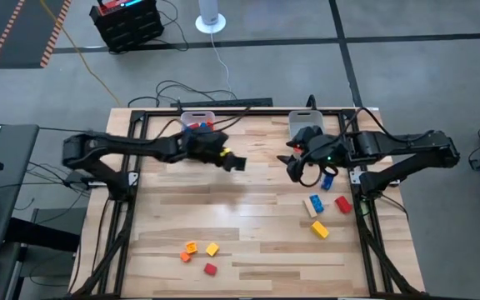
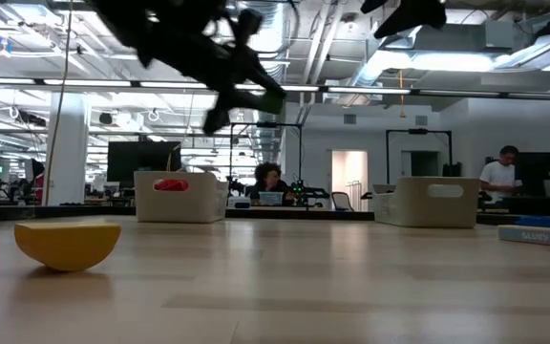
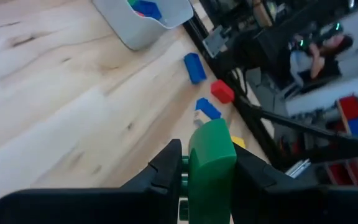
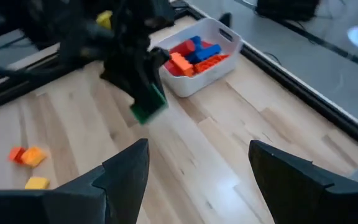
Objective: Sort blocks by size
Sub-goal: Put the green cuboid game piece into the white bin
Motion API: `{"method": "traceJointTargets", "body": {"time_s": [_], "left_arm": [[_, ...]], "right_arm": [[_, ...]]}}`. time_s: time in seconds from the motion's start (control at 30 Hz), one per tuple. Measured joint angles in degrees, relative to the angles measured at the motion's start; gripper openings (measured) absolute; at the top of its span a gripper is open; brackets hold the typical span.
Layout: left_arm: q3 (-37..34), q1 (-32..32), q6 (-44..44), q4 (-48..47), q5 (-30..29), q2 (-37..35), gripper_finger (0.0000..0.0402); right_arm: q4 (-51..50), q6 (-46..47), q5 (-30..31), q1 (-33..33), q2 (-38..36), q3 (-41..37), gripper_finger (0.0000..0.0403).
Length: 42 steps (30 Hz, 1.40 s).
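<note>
Left gripper [image 3: 207, 180] clamps my green block [image 3: 211, 163] | right gripper [image 4: 197, 168] wide, empty | left bin [image 1: 197, 119] part-filled | loose blocks [image 1: 200, 254] lower frame remain

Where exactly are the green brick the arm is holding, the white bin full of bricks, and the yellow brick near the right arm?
green toy brick [image 3: 211, 163], left wrist view, its broad top face.
white plastic bin [image 4: 215, 28], right wrist view, its far rim.
yellow toy brick [image 1: 319, 230], high view, its top.

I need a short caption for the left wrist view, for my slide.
Left pincer shut on a green block above the wooden table, loose blocks beyond.
</note>
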Motion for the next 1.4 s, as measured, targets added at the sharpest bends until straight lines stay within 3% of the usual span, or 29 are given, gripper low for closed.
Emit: {"method": "traceJointTargets", "body": {"time_s": [0.17, 0.43, 0.67, 0.9, 1.2, 1.4], "left_arm": [[10.9, 1.62, 5.36, -0.02, 4.59, 11.87, 0.0083], [31.46, 5.13, 10.08, -0.76, 4.62, 29.03, 0.0085], [49.74, 7.67, 7.48, -1.47, 8.09, 43.31, 0.0086], [64.2, 7.72, 7.43, -10.37, 6.98, 53.47, 0.0086], [69.75, 6.43, 12.22, -14.92, 5.32, 58.54, 0.0094], [69.84, 5.82, 16.96, -13.1, 2.62, 58.06, 0.0151]], "right_arm": [[-2.54, 6.54, 1.28, -0.03, -0.23, 0.0, 0.0301], [-11.32, 21.01, 1.33, 0.0, -0.19, 0.0, 0.0301], [-10.17, 24.18, 0.65, 0.86, -1.03, 0.0, 0.0301], [-10.34, 25.61, 0.67, 2.78, -3.41, 0.0, 0.0301], [-10.64, 25.98, 0.92, 3.04, -4.66, 0.0, 0.0301], [-11.11, 25.67, 0.91, 3.04, -4.71, 0.0, 0.0301]]}}
